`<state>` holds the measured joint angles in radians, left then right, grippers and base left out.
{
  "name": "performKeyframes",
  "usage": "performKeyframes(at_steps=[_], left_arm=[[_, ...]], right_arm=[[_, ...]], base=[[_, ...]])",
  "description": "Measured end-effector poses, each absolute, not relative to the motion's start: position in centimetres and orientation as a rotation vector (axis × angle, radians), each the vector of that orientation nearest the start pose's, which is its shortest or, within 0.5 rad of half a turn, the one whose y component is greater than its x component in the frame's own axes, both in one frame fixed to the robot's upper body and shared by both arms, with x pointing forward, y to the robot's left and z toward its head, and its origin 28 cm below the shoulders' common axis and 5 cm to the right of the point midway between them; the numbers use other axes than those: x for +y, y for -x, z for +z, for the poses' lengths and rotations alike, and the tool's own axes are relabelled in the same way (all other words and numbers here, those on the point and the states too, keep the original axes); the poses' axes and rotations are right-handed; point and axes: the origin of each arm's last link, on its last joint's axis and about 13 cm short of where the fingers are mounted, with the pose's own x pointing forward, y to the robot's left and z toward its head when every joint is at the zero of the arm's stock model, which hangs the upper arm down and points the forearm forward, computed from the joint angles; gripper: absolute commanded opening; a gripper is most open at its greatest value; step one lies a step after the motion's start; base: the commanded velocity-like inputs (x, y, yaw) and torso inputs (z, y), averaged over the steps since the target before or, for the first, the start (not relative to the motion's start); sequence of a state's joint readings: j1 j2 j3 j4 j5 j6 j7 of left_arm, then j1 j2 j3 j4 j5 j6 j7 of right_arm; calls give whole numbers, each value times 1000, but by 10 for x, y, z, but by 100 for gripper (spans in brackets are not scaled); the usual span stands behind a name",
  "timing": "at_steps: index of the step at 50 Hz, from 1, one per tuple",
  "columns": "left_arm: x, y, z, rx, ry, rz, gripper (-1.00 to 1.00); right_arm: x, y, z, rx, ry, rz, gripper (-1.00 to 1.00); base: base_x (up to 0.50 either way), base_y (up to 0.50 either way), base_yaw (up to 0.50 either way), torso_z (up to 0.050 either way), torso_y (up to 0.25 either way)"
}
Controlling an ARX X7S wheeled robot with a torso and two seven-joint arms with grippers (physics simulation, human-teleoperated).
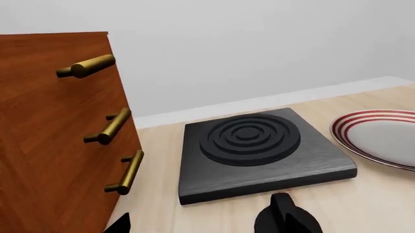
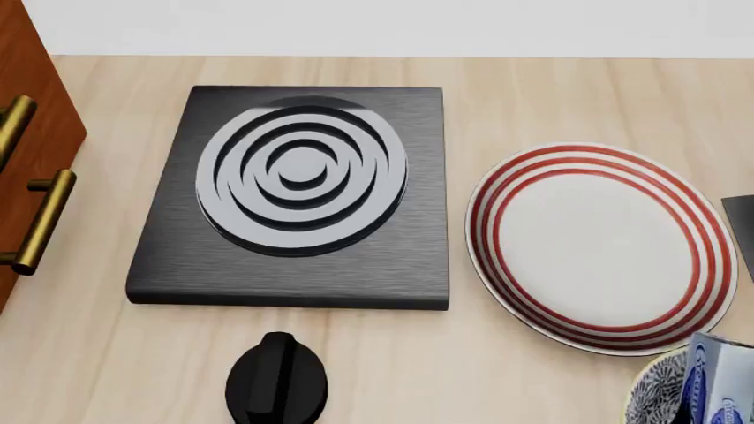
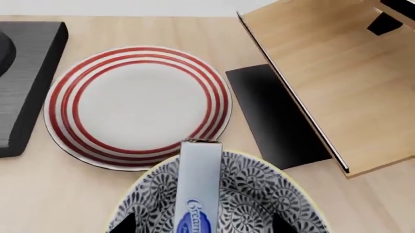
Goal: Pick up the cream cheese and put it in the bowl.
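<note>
The cream cheese (image 3: pixel 198 194), a flat pale grey-white box with a blue oval logo, stands tilted inside the bowl (image 3: pixel 259 204), its top end leaning over the rim towards the plate. The bowl is white with a dense dark leafy pattern and a pale yellow rim. In the head view the bowl (image 2: pixel 658 397) and the cream cheese (image 2: pixel 719 380) show at the bottom right corner. My right gripper (image 3: pixel 202 224) is open above the bowl, its fingertips wide on either side of the box and apart from it. My left gripper (image 1: pixel 201 225) is open and holds nothing, low over the table before the stove.
A black stove plate (image 2: pixel 295 190) with a round knob (image 2: pixel 277 382) lies at the middle. A red-striped white plate (image 2: pixel 601 243) sits just beyond the bowl. A wooden cabinet with brass handles (image 1: pixel 58 145) stands at the left. A light wooden rack (image 3: pixel 331 77) is right of the plate.
</note>
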<state>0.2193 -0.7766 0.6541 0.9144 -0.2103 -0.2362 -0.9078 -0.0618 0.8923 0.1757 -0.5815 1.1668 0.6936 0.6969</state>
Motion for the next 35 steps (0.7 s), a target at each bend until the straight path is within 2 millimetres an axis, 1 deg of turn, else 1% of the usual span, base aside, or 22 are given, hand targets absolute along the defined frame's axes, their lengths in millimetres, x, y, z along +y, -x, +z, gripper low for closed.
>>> performKeyframes(at_steps=[8,22,28,35], left_arm=[[200,-91,110,-151,-160,-35,100],[199,-91,111,-152,-159,-40,100],[199,-91,111,-153,-158,-42,100],[199,-90,111,-154,-157,-44,100]], right_arm=[[-208,-162,164,252,34,-247,100],[-203,-139,189,148,40,-255,100],[-199,-128,196,107,36,-249,100],[-193,-115,200,66,33,-231,100]], base=[[0,0,0,0,0],[0,0,0,0,0],[0,0,0,0,0],[0,0,0,0,0]])
